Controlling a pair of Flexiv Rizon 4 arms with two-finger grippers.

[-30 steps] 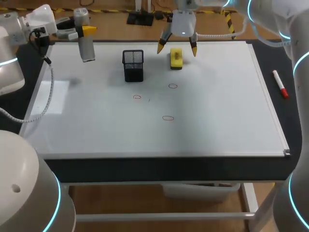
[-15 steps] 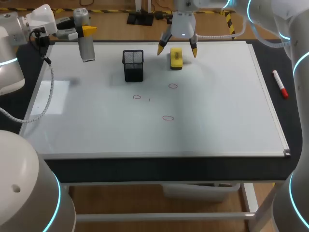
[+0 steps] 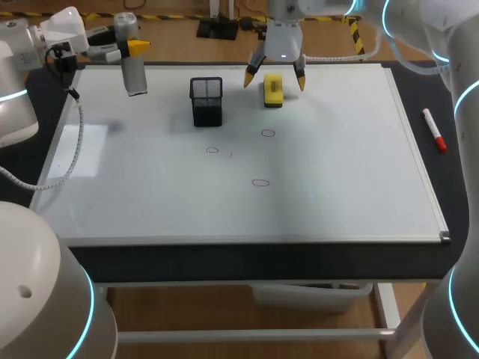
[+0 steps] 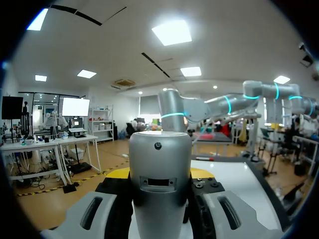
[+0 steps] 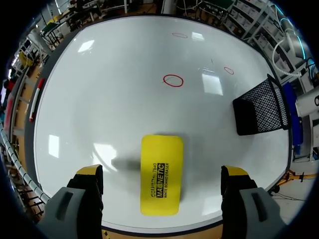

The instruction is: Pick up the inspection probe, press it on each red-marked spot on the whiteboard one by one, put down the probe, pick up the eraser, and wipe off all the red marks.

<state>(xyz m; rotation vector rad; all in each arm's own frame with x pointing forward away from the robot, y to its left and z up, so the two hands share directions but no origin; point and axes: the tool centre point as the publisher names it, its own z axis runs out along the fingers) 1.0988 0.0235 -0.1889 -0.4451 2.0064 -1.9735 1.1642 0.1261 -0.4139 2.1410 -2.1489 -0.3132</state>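
My left gripper (image 3: 129,51) is shut on the silver cylindrical probe (image 3: 134,73), held above the far left corner of the whiteboard (image 3: 337,194). In the left wrist view the probe (image 4: 160,169) fills the space between the fingers. The yellow eraser (image 3: 273,90) lies flat at the board's far edge, and my right gripper (image 3: 275,76) hangs open just above it, one yellow tip on each side. In the right wrist view the eraser (image 5: 160,174) lies between the wide-apart fingertips (image 5: 89,172). Three red circles (image 3: 268,133), (image 3: 212,149), (image 3: 260,182) mark the board's middle.
A black mesh cup (image 3: 206,101) stands left of the eraser, also seen in the right wrist view (image 5: 261,107). A red marker (image 3: 434,131) lies on the dark table strip right of the board.
The right wrist has shifted very slightly over the eraser. The left arm and the probe have not moved.
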